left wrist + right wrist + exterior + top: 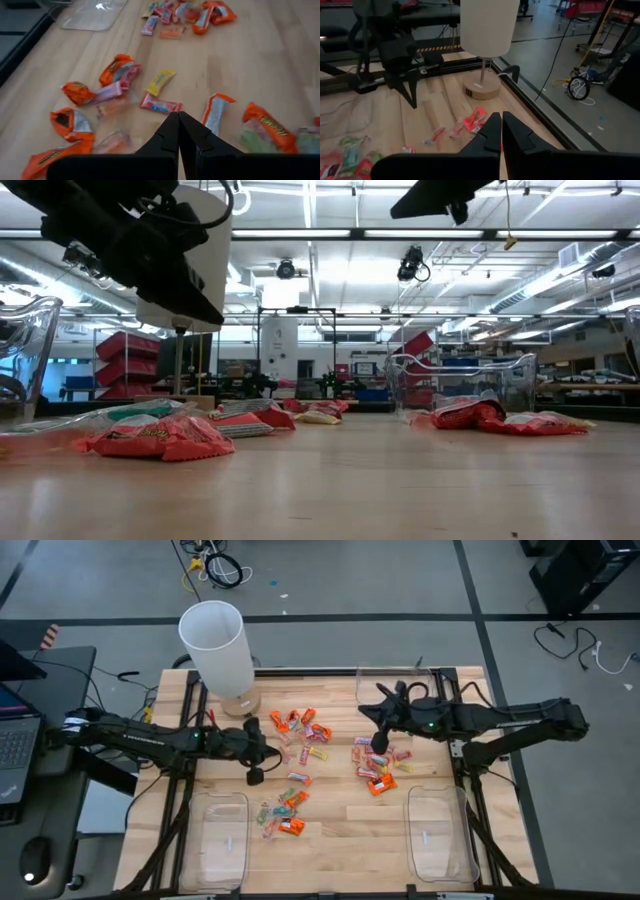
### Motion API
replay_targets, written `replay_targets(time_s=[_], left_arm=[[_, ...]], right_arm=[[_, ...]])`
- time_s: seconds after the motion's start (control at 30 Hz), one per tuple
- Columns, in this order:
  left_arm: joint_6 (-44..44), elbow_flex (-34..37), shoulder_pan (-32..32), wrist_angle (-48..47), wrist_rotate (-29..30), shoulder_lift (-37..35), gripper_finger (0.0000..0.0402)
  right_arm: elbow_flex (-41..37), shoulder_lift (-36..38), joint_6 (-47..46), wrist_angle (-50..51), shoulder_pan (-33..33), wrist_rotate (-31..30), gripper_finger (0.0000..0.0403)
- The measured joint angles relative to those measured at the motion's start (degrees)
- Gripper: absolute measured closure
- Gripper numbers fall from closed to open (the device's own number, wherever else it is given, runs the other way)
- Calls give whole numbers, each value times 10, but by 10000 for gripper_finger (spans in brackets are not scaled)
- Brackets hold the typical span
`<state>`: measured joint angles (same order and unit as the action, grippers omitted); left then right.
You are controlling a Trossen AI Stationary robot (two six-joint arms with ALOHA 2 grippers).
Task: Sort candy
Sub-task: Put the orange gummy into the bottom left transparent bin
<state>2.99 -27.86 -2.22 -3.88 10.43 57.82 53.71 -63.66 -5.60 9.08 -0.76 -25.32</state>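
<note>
High view shows the candy [300, 740] scattered mid-bench in three loose patches: one near the lamp [217, 645], one to the right, one toward the front trays. The left gripper [255, 776] hangs clenched and empty between the lamp-side patch and the front one, its tips just short of a pink-and-blue sweet [160, 81] whose long axis runs slantwise to the fingers. The right gripper [379, 745], likewise clenched on nothing, sits right above the right patch [378, 765], so each arm has its own patch nearest.

candy [263, 126] wrappers printed, some lettering legible
</note>
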Motion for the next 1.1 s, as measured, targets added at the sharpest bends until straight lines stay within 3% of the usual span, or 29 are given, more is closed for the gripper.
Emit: replay_targets(time_s=[0.47, 0.73, 1.1], left_arm=[[92, 0, 0, -8, 26, 0, 394], [54, 0, 0, -6, 34, 9, 394], [227, 0, 1, 14, 60, 100, 394]], right_arm=[[0, -91, 7, -71, 17, 11, 385], [0, -147, 39, -95, 15, 14, 384], [0, -152, 41, -84, 5, 12, 381]])
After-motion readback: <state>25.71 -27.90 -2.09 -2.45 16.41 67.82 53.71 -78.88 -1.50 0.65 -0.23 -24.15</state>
